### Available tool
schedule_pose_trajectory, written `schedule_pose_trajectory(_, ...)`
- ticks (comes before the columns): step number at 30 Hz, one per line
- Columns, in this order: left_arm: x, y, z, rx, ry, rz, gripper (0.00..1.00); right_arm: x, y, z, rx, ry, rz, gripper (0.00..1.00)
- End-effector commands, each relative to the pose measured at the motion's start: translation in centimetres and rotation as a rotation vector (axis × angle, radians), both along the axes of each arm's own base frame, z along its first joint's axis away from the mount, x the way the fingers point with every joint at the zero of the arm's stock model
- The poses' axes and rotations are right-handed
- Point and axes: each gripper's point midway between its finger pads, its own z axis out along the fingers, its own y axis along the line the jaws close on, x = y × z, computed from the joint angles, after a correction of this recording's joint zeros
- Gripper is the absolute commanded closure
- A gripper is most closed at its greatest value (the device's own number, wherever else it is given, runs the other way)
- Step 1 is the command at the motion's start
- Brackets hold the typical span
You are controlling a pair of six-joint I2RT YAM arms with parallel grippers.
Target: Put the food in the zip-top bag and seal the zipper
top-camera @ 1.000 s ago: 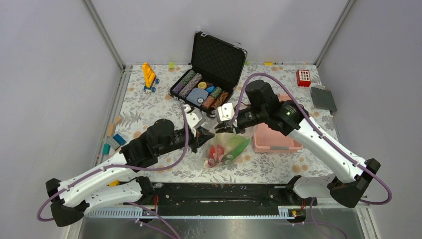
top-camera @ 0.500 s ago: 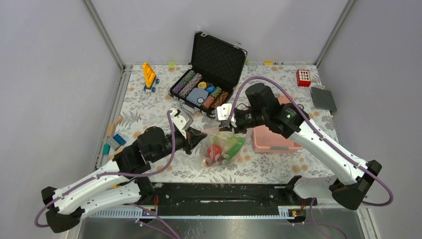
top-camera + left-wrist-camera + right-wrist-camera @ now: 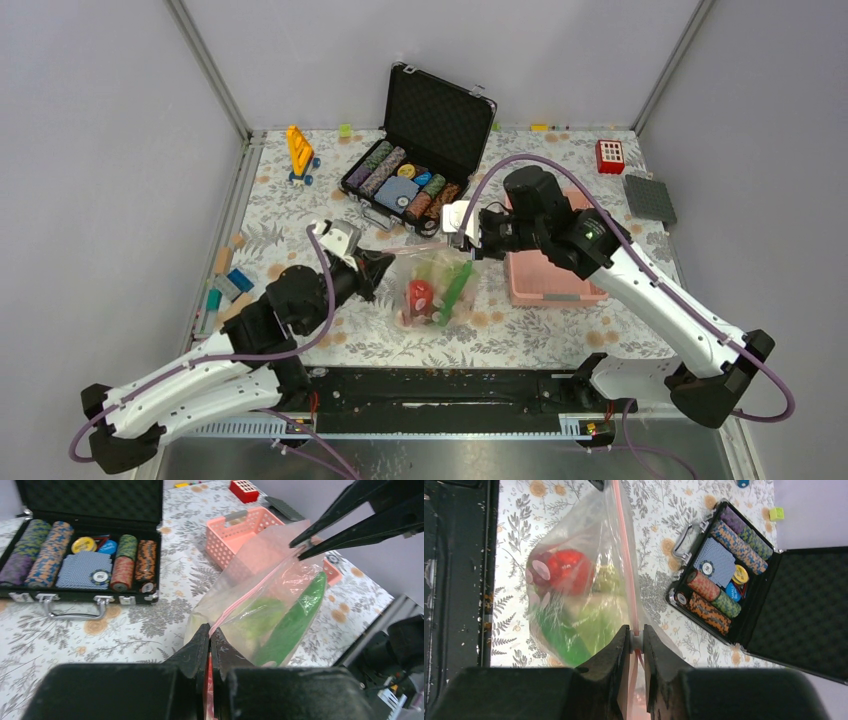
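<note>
Since both arms have hold of the bag (image 3: 437,290), here's how it sits. It's held up above the flowery table (image 3: 290,220) just in front of the open chip case (image 3: 425,140), on the arms' side of it. The body hangs down and the top edge is pulled up.

The left gripper (image 3: 209,632) is clamped down narrow on the zipper (image 3: 252,591), at the end of the bag in front of the case's left half. Its fingers are nearly touching, with only the pink strip between them. The right gripper (image 3: 637,639) is closed a bit wider on the same strip at the other end, right by the case's front right corner. So the strip runs stretched in a straight line between the two, roughly along the case's front edge, and the bag hangs off it.

Inside the bag I can see a red fruit (image 3: 569,572) on the side away from the case. There's also a long green vegetable (image 3: 295,615) lying diagonal, and some pale green leafy stuff (image 3: 252,620) up nearer the strip. Can't tell whether the zipper is actually pressed closed along its whole length.

The pink basket (image 3: 545,278) sits to the right of the case and a bit nearer the arms, just beside the bag. The chips (image 3: 45,550) and a blue card deck (image 3: 80,570) are in the case's tray, lid propped open.
</note>
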Motion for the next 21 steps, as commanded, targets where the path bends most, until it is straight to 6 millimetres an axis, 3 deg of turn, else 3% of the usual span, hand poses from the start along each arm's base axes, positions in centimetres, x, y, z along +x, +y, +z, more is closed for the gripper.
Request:
schedule_pose_trajectory(1,2.4,3.9,2.3,-0.091,-0.053,0.250,1.00,2.5,-3.9,-0.7,-0.117,-0.011,-0.165,1.00)
schedule_pose_trajectory(8,4.0,7.6,1.9,-0.078,-0.016,0.493,1.00,4.4,-6.6,-0.4,-0.191,-0.056,-0.247,1.00)
schedule_pose_trajectory(17,4.6,9.4,1.7,-0.075,-0.011,0.607,1.00,6.4,-10.3,0.2,-0.242,-0.085,-0.381,1.00)
schedule_pose_trajectory(21,4.6,9.6,1.8,-0.068,-0.009,0.619,1.00,6.5,-10.6,0.5,-0.218,-0.109,-0.396,1.00)
